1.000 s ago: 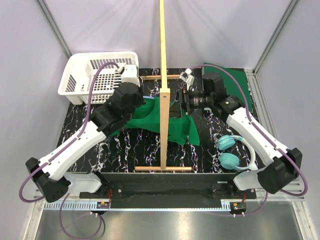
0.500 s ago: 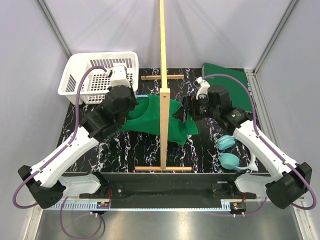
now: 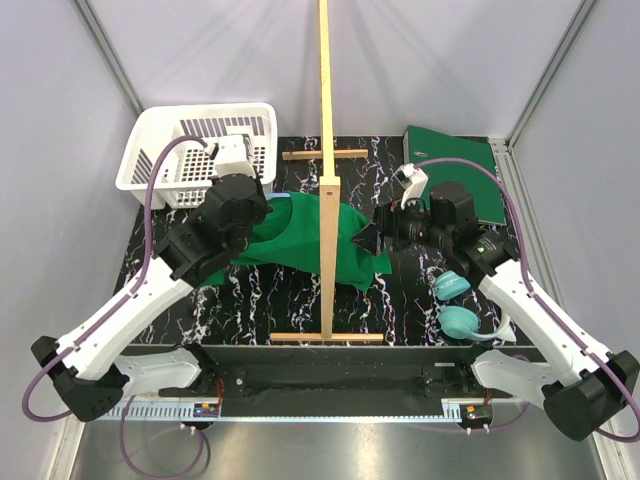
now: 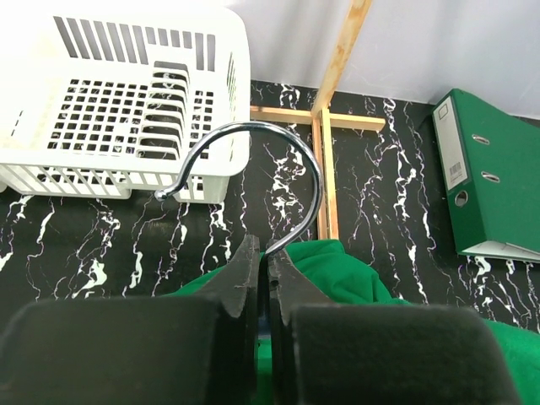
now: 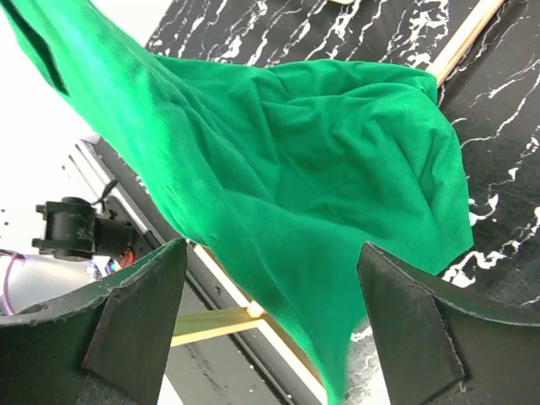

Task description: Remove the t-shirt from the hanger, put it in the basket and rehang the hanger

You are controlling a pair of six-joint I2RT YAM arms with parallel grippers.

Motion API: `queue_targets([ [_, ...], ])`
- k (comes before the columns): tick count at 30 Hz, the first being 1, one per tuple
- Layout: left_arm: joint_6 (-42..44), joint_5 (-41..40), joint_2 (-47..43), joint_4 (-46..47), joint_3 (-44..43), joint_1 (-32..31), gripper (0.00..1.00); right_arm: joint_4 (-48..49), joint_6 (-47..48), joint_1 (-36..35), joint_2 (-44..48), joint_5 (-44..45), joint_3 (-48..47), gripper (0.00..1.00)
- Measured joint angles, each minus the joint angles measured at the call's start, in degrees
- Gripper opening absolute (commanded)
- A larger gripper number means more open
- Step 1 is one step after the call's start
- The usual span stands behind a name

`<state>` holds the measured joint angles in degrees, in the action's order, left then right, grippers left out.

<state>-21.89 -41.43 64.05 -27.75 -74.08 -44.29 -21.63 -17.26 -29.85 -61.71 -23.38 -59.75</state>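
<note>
Close to the left wrist camera, the left gripper has its jaws clenched on the stem of the hanger, its silver hook curling toward the white basket above the green t-shirt. Only the top view shows the shirt stretched left to right past the wooden stand, with the right gripper gaping near its right edge. Farther off lies a green binder, its spine label unreadable.

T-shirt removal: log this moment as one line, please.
left gripper: shut on hanger at its neck | right gripper: open, facing t-shirt | t-shirt: on hanger, by wooden stand
</note>
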Motion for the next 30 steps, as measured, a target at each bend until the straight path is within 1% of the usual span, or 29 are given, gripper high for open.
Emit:
queue_targets([
  [1, 0.0, 0.0, -0.22, 0.0, 0.0, 0.0, 0.0, 0.0, 0.48, 0.0, 0.11, 0.17, 0.28, 0.78],
  [3, 0.0, 0.0, -0.61, -0.02, 0.0, 0.0, 0.0, -0.07, 1.27, 0.0, -0.07, 0.28, 0.61, 0.68],
  [4, 0.0, -0.02, -0.79, -0.02, 0.0, 0.0, 0.0, -0.09, 1.84, 0.0, -0.24, 0.26, 0.66, 0.59],
  [7, -0.15, -0.11, -1.11, 0.0, 0.0, 0.0, 0.0, 0.22, 2.43, 0.0, -0.79, 0.15, 0.66, 0.49],
  [8, -0.22, -0.15, -1.14, -0.02, 0.0, 0.0, 0.0, 0.57, 2.27, 0.0, -1.05, 0.15, 0.66, 0.42],
  [10, -0.42, -0.2, -1.11, -0.02, 0.07, 0.0, 0.0, 1.29, 1.79, 0.0, -1.46, 0.13, 0.68, 0.38],
  [11, -0.63, -0.35, -1.14, 0.02, 0.24, 0.0, 0.0, 1.81, 1.2, 0.0, -1.6, 0.09, 0.72, 0.3],
  [13, -1.2, -0.98, -1.27, 0.07, 0.79, 0.0, 0.0, 2.89, -0.02, -0.02, -1.68, -0.02, 0.9, 0.27],
  [14, -1.49, -1.36, -1.4, 0.13, 1.16, 0.0, 0.0, 3.23, -0.52, -0.04, -1.68, 0.24, 0.92, 0.15],
  [15, -2.21, -2.12, -1.75, 0.42, 2.01, 0.0, 0.0, 3.67, -1.6, -0.04, -1.68, 0.5, 0.96, 0.06],
  [17, -3.41, -3.5, -3.06, 1.2, 4.28, 0.0, 0.0, 4.37, -3.61, -0.04, -1.55, 1.95, 1.18, 0.0],
  [25, -9.73, -9.99, -13.7, 2.23, 14.8, 0.0, 0.0, 6.16, -16.98, -0.22, 0.7, 9.4, 4.5, 0.0],
  [30, -11.93, -12.24, -18.78, 3.08, 17.92, -0.13, 0.0, 7.5, -24.83, -0.48, 1.11, 13.92, 5.25, 0.0],
])
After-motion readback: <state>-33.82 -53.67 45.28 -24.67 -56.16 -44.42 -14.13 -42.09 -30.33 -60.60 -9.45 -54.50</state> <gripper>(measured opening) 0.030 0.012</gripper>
